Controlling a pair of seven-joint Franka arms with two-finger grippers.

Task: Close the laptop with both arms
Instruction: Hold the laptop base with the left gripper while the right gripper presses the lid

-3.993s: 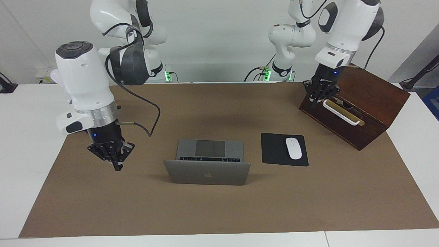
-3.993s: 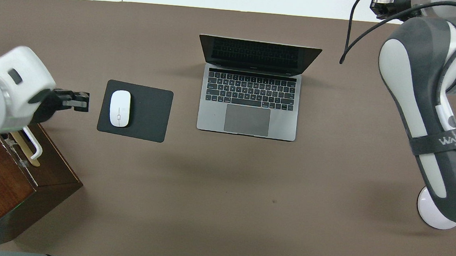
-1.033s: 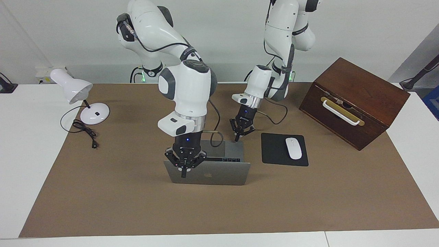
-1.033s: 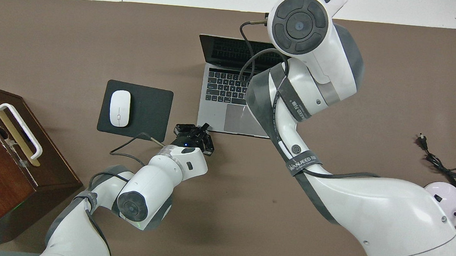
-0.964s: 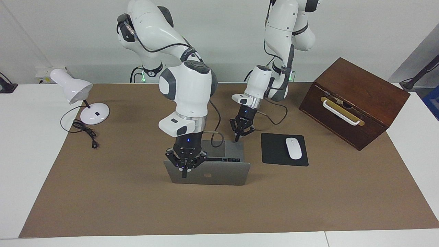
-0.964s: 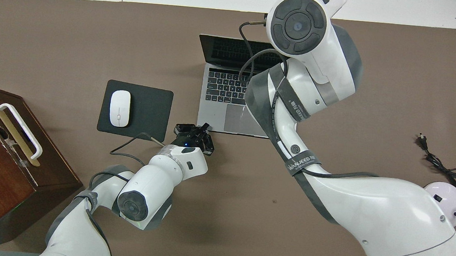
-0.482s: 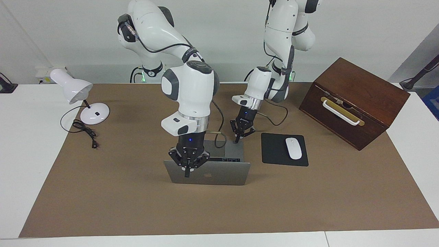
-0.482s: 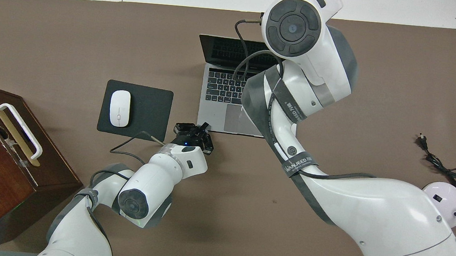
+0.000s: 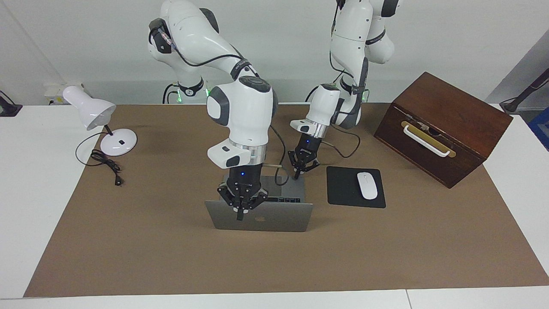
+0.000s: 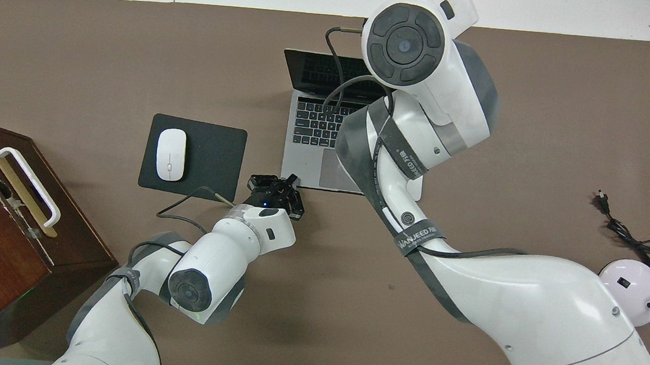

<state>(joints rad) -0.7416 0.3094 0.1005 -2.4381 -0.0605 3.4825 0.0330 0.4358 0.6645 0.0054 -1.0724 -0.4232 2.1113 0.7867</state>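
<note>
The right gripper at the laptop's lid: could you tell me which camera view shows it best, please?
The facing view: the right gripper shows whole against the top edge of the laptop lid. In the overhead view the right arm's own wrist covers it entirely.

White table [image 9: 25, 193] covered by brown mat [image 9: 171, 257]. On mat: open laptop [image 9: 274, 219] mid-table; black mouse pad [image 9: 343, 189] just beside it, toward left arm's end; wooden box [image 9: 446, 124] nearer the robots at that end. Desk lamp [image 9: 116, 146] and cord [image 9: 107, 165] lay at right arm's end.
</note>
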